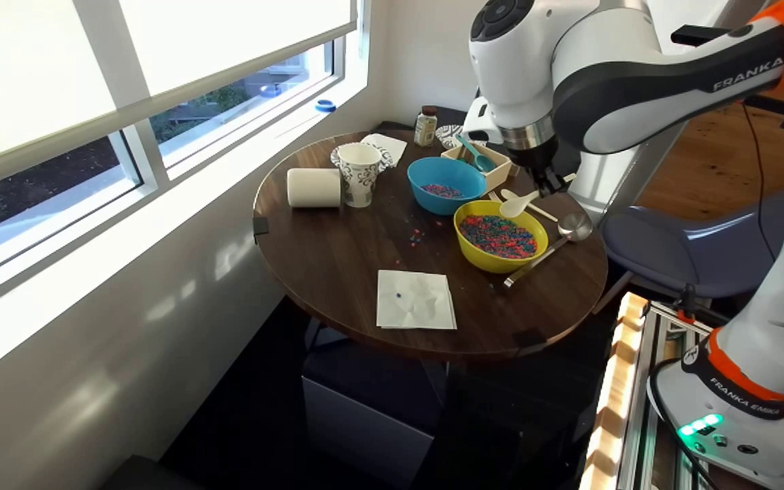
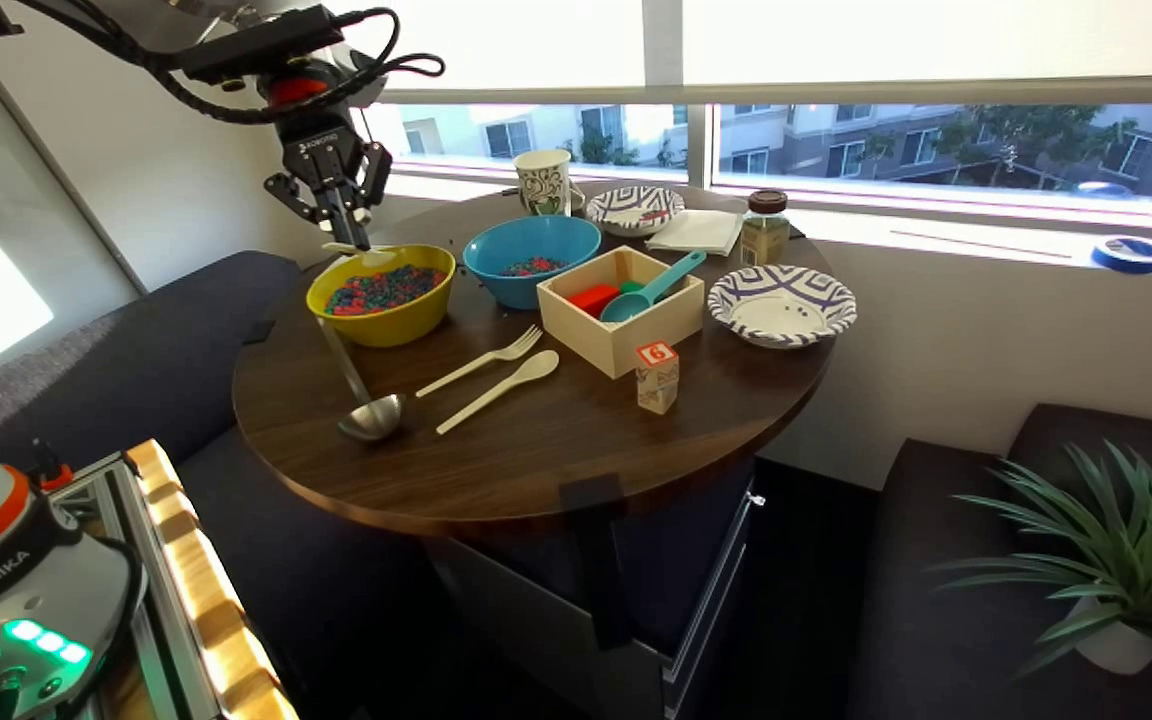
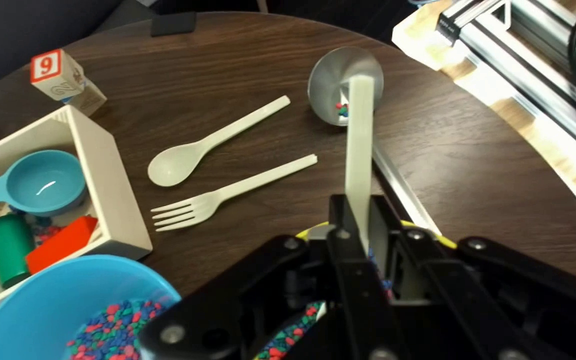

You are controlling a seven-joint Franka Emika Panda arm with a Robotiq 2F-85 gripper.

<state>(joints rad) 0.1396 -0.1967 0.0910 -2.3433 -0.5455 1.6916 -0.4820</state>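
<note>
Surface [image 1: 324,265]: round, dark wood | Room: window [image 2: 866,140], half-lowered blind [image 1: 229,30], blue-grey chair [image 1: 650,248], potted plant [image 2: 1116,560] | Gripper [image 2: 348,230]: clenched on pale spoon [image 1: 516,205], spoon head over yellow bowl [image 2: 401,326]

In an exterior view, the jaws, pointing downward, are closed on a pale spoon [image 2: 374,258] over a yellow bowl [image 2: 386,330] of small coloured bits [image 2: 386,291]. Lower than the jaws, on the counter [image 2: 496,470], lie a metal ladle [image 2: 376,418], a fork [image 2: 476,365] and a second spoon [image 2: 491,396]. A blue bowl [image 2: 509,292] stands near the jaws; farther from them sits a wooden box [image 2: 581,335], and farther still, stacked blocks [image 2: 657,380] and a patterned bowl [image 2: 774,320].
</note>
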